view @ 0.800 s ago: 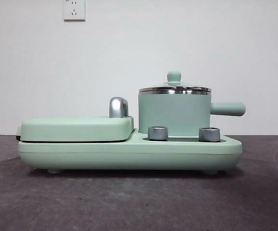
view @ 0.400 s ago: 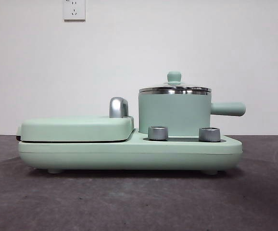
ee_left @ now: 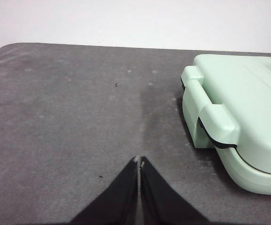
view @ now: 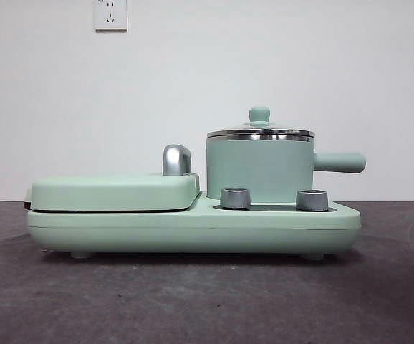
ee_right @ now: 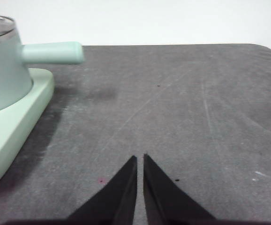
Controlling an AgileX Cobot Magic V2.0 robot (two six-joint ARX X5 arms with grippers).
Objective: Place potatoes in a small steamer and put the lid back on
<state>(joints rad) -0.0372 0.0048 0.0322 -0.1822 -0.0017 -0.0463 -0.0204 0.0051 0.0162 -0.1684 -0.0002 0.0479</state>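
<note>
The left gripper (ee_left: 139, 161) hung over bare table (ee_left: 70, 117) with its two black jaws pressed together at the tips, holding nothing; the right gripper (ee_right: 140, 158) hung likewise over the table on the other side, its jaws nearly touching with only a thin slit between them, also empty. The steamer (view: 259, 170) stood upright on the right part of a mint-green base (view: 193, 229), well apart from both grippers, its stubby handle (view: 339, 162) pointing out to the side over the table. In the right wrist view the steamer (ee_right: 4, 75) showed at the edge, with its handle (ee_right: 53, 52) reaching toward the open table before that gripper. The lid (view: 260, 132) sat level on the steamer's steel rim, its small green knob (view: 259, 115) on top. No potato showed in any view; whether one lay inside the steamer could not be told. Just in front of the steamer two metal dials (view: 236, 198) stood on the base. Beside it, on the left part of the base, lay the flat griddle cover (view: 114, 192), closed, with a chrome handle (view: 176, 159) rising behind it. In the left wrist view the griddle end (ee_left: 238, 117) with its hinge block (ee_left: 215, 123) lay near that gripper but apart from it. Two wall sockets (view: 110, 14) showed on the white wall behind.
</note>
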